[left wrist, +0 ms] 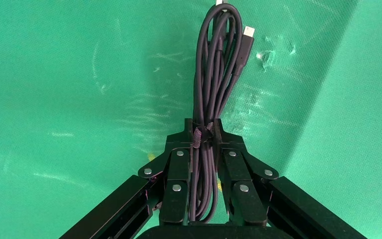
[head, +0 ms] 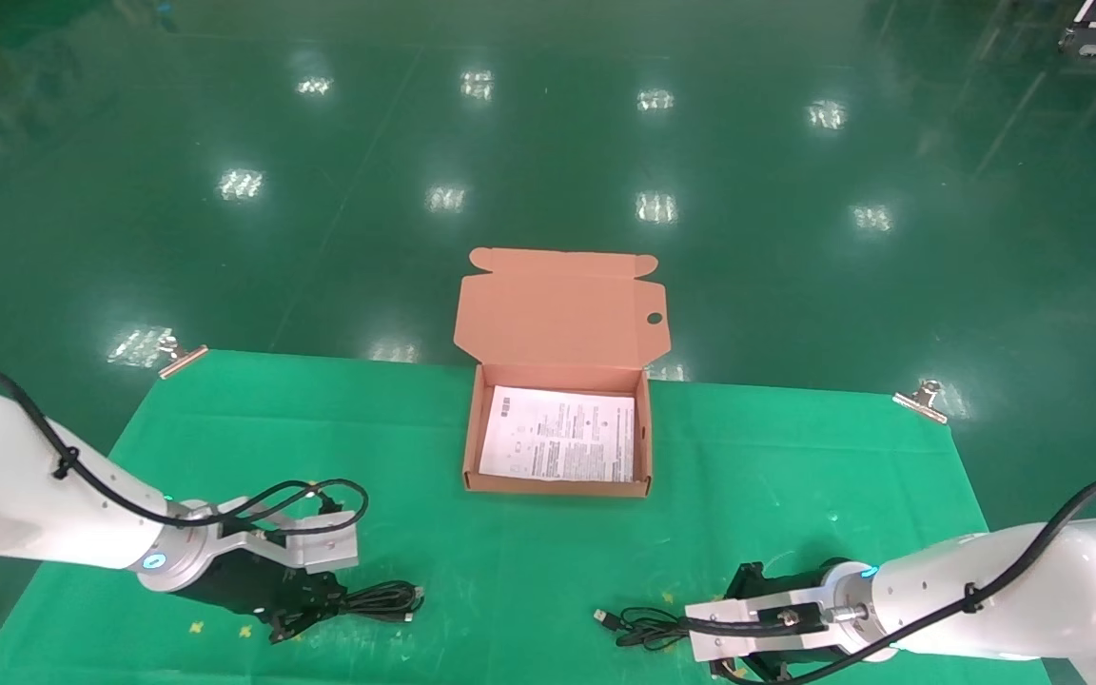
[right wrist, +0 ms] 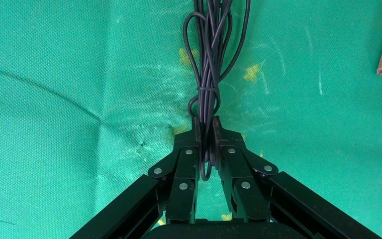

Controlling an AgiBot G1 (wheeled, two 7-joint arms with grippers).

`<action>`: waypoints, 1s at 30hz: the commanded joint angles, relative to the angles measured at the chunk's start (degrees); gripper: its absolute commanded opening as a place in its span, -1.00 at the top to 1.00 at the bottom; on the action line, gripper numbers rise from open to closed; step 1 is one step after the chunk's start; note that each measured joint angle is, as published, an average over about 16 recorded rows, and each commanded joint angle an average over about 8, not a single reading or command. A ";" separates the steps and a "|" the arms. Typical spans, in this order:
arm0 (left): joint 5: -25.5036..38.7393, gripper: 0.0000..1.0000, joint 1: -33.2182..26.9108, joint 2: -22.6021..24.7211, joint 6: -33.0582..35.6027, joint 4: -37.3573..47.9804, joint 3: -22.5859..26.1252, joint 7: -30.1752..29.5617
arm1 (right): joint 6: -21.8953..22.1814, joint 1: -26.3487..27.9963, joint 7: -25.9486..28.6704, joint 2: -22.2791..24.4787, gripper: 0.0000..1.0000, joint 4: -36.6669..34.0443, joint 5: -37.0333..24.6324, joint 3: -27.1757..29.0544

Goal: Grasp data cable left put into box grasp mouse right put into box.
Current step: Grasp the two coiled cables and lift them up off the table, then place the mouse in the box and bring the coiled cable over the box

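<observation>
Printed sheet (head: pixel 557 435), text illegible.

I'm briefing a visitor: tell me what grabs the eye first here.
The open salmon-orange box at the middle of the green table, a printed sheet lying inside it. Near the table's front, the left gripper is shut on the data cable, and the right gripper is shut on a thin black cord bundle; no mouse body shows.
</observation>
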 commanded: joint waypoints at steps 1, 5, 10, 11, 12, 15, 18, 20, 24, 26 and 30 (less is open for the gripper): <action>0.10 1.00 0.01 0.09 -0.10 0.08 0.05 0.02 | -0.03 -0.01 0.03 -0.12 1.00 -0.18 -0.06 -0.07; -0.56 1.00 -0.33 -0.90 0.64 -1.29 -0.38 0.16 | -0.38 0.70 0.53 1.21 1.00 1.31 1.00 0.93; -1.40 1.00 -2.06 -3.71 1.59 -6.17 -1.41 -0.18 | -0.28 2.29 3.00 4.11 1.00 4.37 2.65 3.41; -1.45 1.00 -2.58 -4.38 1.68 -7.58 -1.64 -0.47 | -0.14 2.77 3.77 4.69 1.00 4.90 2.90 4.02; -1.43 1.00 -3.11 -5.02 1.78 -9.06 -1.83 -0.80 | 0.05 3.32 4.51 5.23 1.00 5.37 3.10 4.62; -1.08 1.00 -4.55 -6.78 1.95 -13.75 -2.32 -2.29 | 0.77 5.26 6.56 6.65 1.00 6.48 3.49 6.40; -0.33 1.00 -5.78 -8.21 1.74 -18.49 -2.69 -3.99 | 1.48 7.68 7.98 7.76 1.00 7.26 3.87 8.07; 0.52 1.00 -6.50 -8.88 1.35 -21.44 -2.80 -5.12 | 1.87 9.38 8.46 8.24 1.00 7.67 4.29 9.08; 2.78 1.00 -7.81 -9.37 -0.31 -26.16 -2.93 -7.20 | 2.56 13.09 8.61 8.22 1.00 8.16 5.57 10.80; 4.07 1.00 -8.47 -9.16 -1.49 -27.73 -2.93 -7.86 | 2.96 15.02 8.45 7.54 1.00 8.06 6.28 11.45; 6.30 1.00 -10.05 -8.03 -4.04 -29.23 -2.98 -8.36 | 4.44 19.04 7.64 4.86 1.00 6.78 7.49 12.41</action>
